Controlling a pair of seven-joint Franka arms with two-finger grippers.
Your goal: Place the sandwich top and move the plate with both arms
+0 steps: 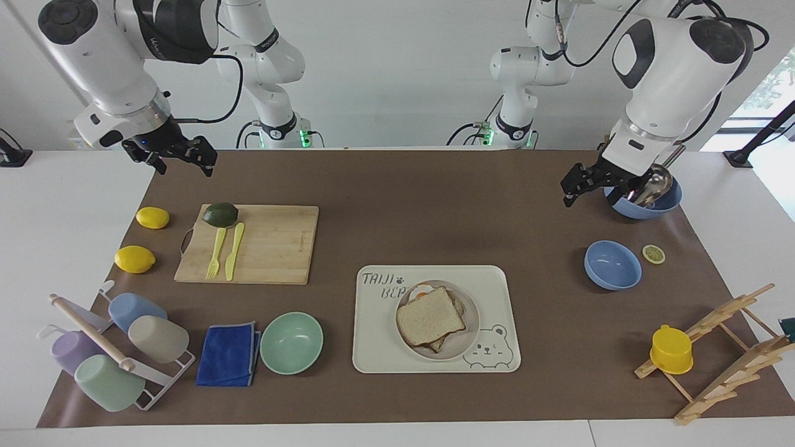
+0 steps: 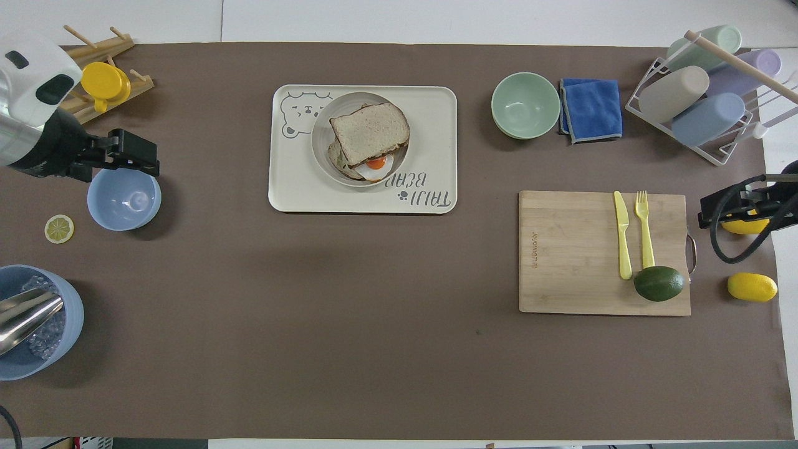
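Observation:
The sandwich top (image 1: 430,316) lies on the egg-topped slice on the round plate (image 1: 470,335), which rests on the bear-printed tray (image 1: 379,347). In the overhead view the sandwich top (image 2: 369,132) covers most of the plate (image 2: 321,149), and the egg peeks out at the side nearer the robots. My left gripper (image 1: 589,191) is open and empty, raised over the mat by the blue bowls at the left arm's end; it also shows in the overhead view (image 2: 144,161). My right gripper (image 1: 185,162) waits open over the mat's corner at the right arm's end, above a lemon in the overhead view (image 2: 707,215).
A small blue bowl (image 1: 612,265), a lemon slice (image 1: 653,254), a blue bowl with a metal scoop (image 1: 646,192) and a wooden rack with a yellow cup (image 1: 671,349) stand at the left arm's end. A mint bowl (image 1: 291,343), blue cloth, cup rack, cutting board (image 1: 267,245) and lemons are toward the right arm's end.

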